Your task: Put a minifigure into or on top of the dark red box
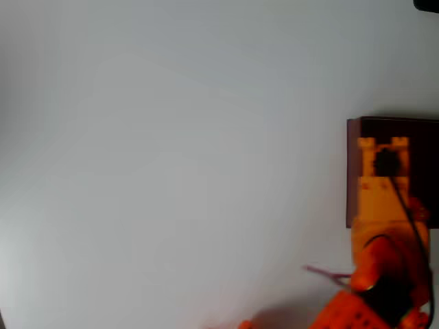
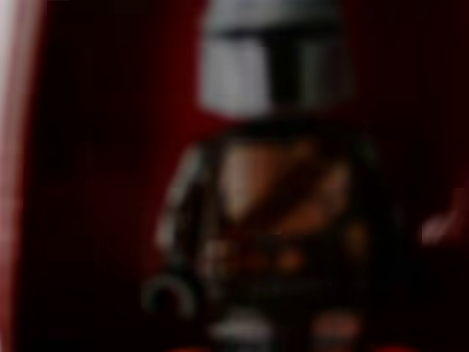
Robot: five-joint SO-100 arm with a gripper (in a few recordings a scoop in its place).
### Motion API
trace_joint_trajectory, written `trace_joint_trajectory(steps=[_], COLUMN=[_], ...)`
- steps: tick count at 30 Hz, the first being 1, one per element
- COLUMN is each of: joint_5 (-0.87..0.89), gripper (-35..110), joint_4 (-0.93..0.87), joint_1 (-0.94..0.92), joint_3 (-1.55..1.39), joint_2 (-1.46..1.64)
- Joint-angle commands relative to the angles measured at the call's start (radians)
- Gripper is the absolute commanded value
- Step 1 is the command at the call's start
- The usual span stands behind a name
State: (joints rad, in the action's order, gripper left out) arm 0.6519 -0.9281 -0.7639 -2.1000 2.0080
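Overhead view: white table (image 1: 171,157), mostly bare. Dark red box (image 1: 354,171) sits at the right edge of the picture, cut off by the frame on its right side; thin maroon left wall visible, inside very dark. Orange arm (image 1: 387,260) comes up from the bottom right corner, black cable running along it, and reaches over the box. Gripper (image 1: 385,162) is over the box interior, orange fingers (image 1: 367,147) pointing toward the top of the picture, a dark blob between them that is too blurred to identify from this view. A thin pinkish line sticks out from the left of the arm near the bottom, unclear what it is. Dark object clipped at the top right corner of the picture, cannot tell what. Wrist view: heavily out of focus, very close up. Minifigure (image 2: 271,220) takes up most of the picture, upright in the picture, blue-grey helmet-like head with a dark T-shaped visor at top, dark body with brownish-orange chest markings, one dark arm ending in a curved hand at lower left. Behind it dark red surface, with a lighter maroon wall (image 2: 18,183) of the box down the left edge, so the figure is within the box area. Whether it rests on the box floor or hangs in the gripper cannot tell. How far the jaws stand apart, and whether they grip the figure, cannot tell.
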Motion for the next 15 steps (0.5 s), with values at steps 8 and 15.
trace_joint_trajectory(steps=[8,15], joint_5=[-0.032,-0.144], gripper=[18,17], joint_4=[0.077,-0.017], joint_1=[-0.086,0.025], joint_3=[0.206,0.064], joint_2=[-0.357,-0.046])
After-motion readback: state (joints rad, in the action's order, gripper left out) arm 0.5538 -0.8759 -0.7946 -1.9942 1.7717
